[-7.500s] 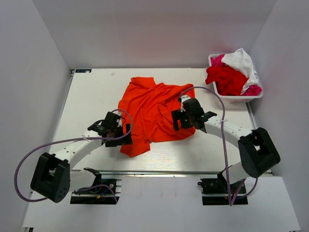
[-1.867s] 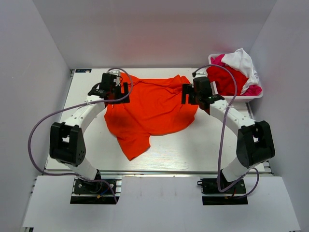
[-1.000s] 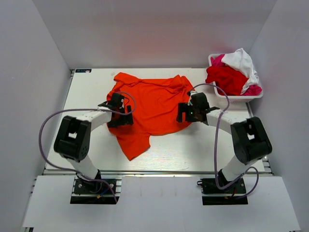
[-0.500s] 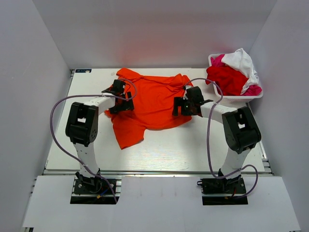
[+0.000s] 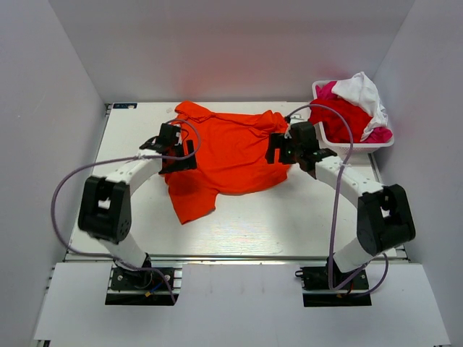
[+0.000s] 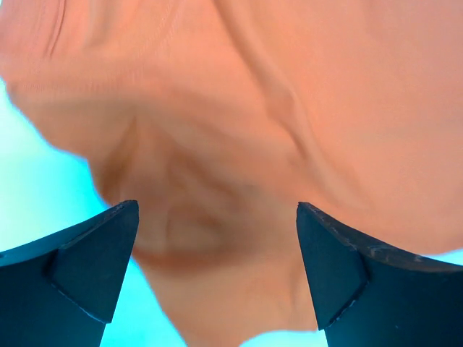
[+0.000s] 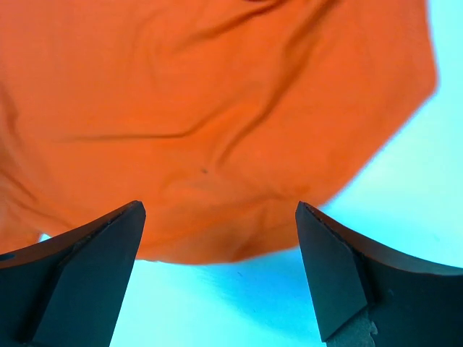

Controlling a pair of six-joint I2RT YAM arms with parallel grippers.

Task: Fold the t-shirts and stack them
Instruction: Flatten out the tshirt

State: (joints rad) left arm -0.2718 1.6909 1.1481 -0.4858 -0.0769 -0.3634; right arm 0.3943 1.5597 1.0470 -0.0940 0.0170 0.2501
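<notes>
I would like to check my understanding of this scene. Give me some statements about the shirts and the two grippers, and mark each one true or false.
1. The orange t-shirt lies wrinkled and unfolded on the table. True.
2. The left gripper is shut on the orange cloth. False: its fingers stand apart with nothing between them.
3. The basket at the far right holds a red t-shirt. True.
4. The white t-shirt lies flat on the table beside the orange one. False: it sits on top of the pile in the basket.
5. The right gripper is open over the orange t-shirt's edge. True.
</notes>
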